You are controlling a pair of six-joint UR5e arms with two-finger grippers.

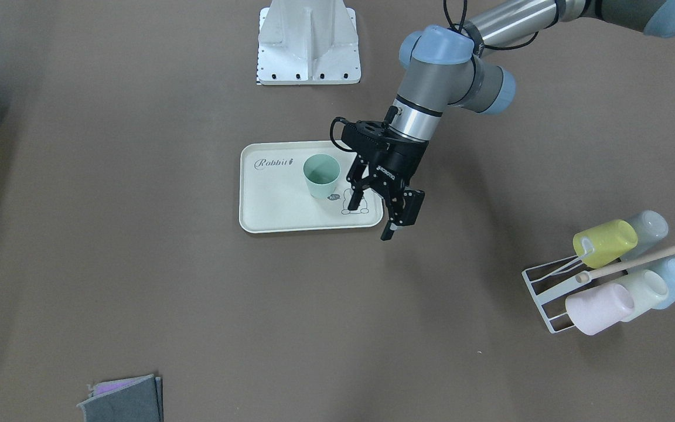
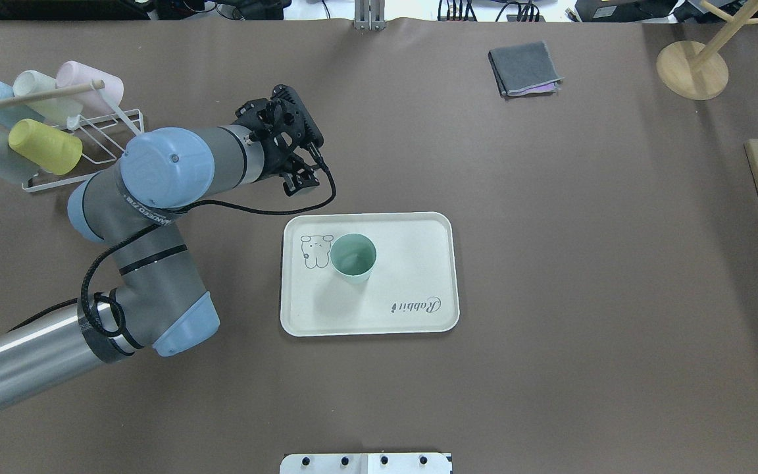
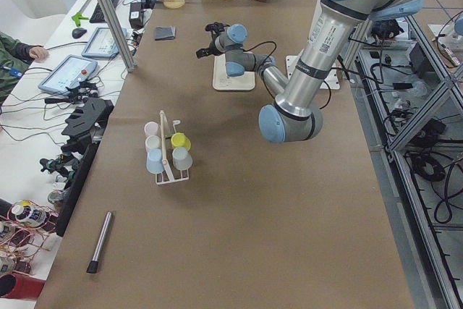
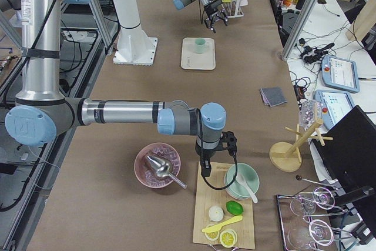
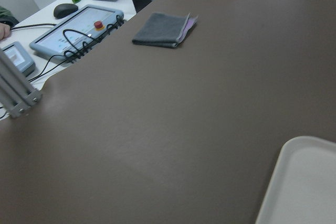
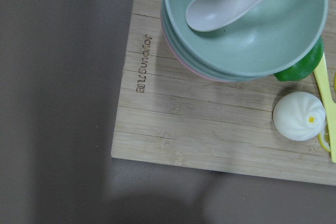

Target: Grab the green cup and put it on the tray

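Observation:
The mint green cup stands upright on the cream tray, beside the rabbit drawing. My left gripper hangs above the tray's edge on the rack side, apart from the cup, open with nothing between its fingers. The left wrist view shows a corner of the tray, bare table, a folded cloth and part of a desk. My right gripper hovers far off over a wooden board; it is open, and no fingers show in the right wrist view.
A white wire rack holds several pastel cups hanging upside down. A folded grey cloth lies on the table. The wooden board carries stacked bowls with a spoon. A pink bowl sits next to it.

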